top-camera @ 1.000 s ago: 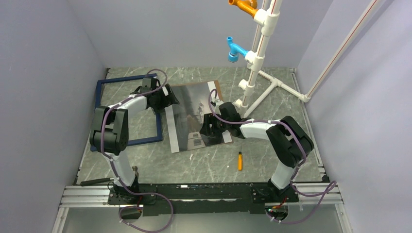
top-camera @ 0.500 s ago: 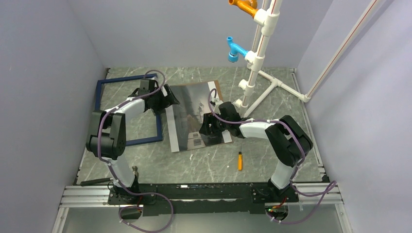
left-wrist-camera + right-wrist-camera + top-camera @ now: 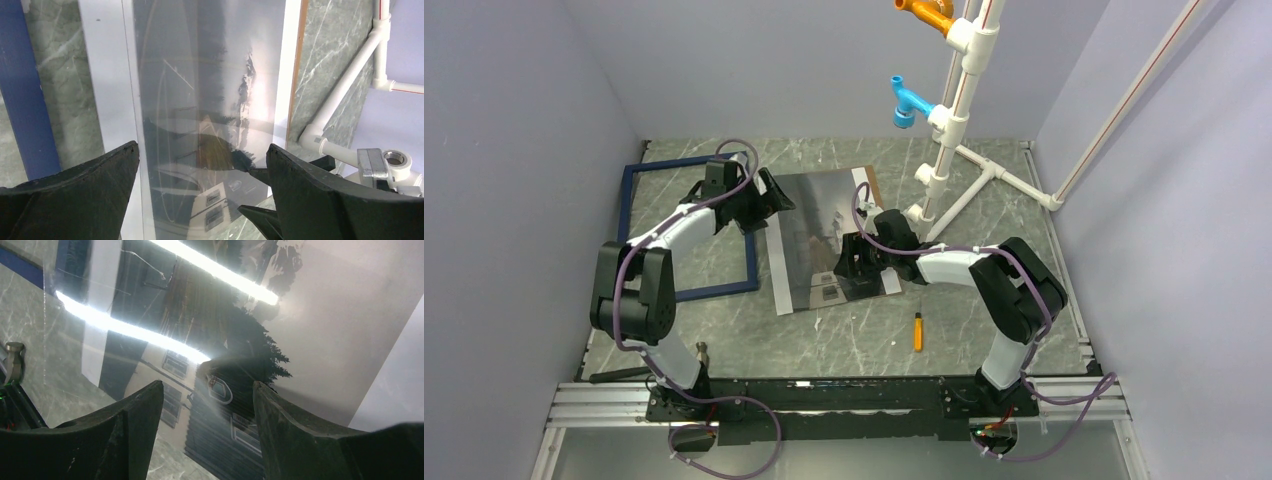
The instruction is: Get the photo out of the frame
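Observation:
The photo (image 3: 819, 235), a glossy dark print with white side strips on brown board, lies flat mid-table, apart from the frame. The navy blue frame (image 3: 664, 165) lies flat to its left. My left gripper (image 3: 774, 200) hovers open above the photo's far left edge. In the left wrist view its jaws (image 3: 202, 147) stand wide with nothing between them, over the photo (image 3: 210, 75), with the frame (image 3: 30, 100) at the left. My right gripper (image 3: 846, 265) is open over the photo's near right part. The right wrist view has its jaws (image 3: 207, 385) empty just above the print (image 3: 280, 340).
A white pipe stand (image 3: 949, 150) with blue and orange fittings rises at the back right. A small yellow-handled tool (image 3: 917, 331) lies near the front, right of centre. A black tool (image 3: 619, 375) rests at the front left edge. Grey walls close both sides.
The left arm's elbow has swung outward to the left and its gripper has edged slightly toward the back. The right arm, photo and frame have not moved.

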